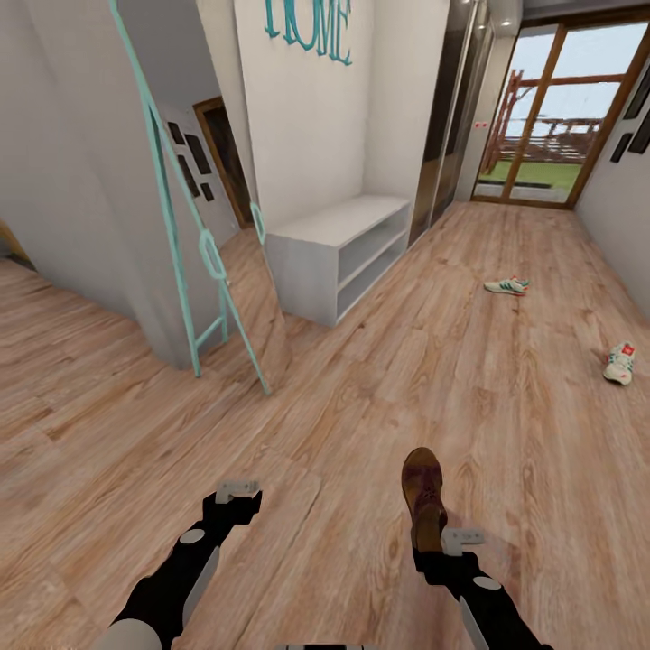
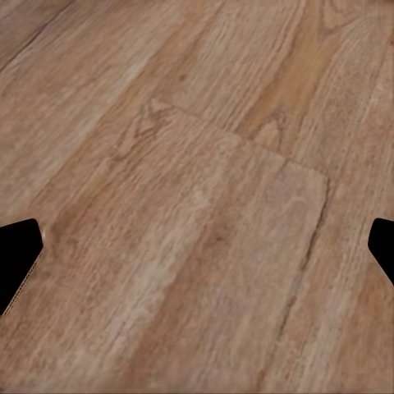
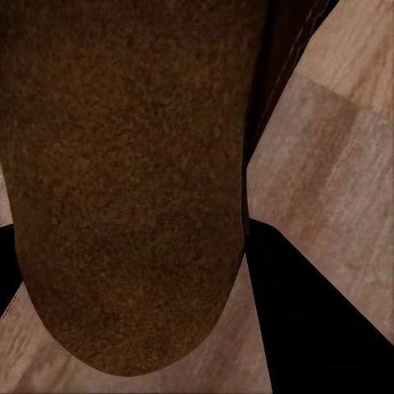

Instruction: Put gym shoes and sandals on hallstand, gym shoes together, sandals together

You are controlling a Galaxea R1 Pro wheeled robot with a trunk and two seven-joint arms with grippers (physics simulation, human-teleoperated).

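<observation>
- The right gripper (image 1: 431,533) is clamping one dark reddish-brown sandal (image 1: 423,494) by its heel end, toe pointing toward 12 o'clock, at about 6 o'clock in the head view; the right wrist view shows its suede-like brown sole (image 3: 131,180) close up.
- The left gripper (image 1: 237,495) is hanging with fingers wide and nothing between them over the corridor floor (image 2: 197,197).
- Two gym shoes are lying well apart on the floor: one (image 1: 506,285) between 2 and 3 o'clock, one (image 1: 620,362) near 3 o'clock.
- The grey rack (image 1: 338,253), at about 12 o'clock, is showing no shoes, so the task seems barely begun.
- The second sandal's whereabouts: cannot tell.
</observation>
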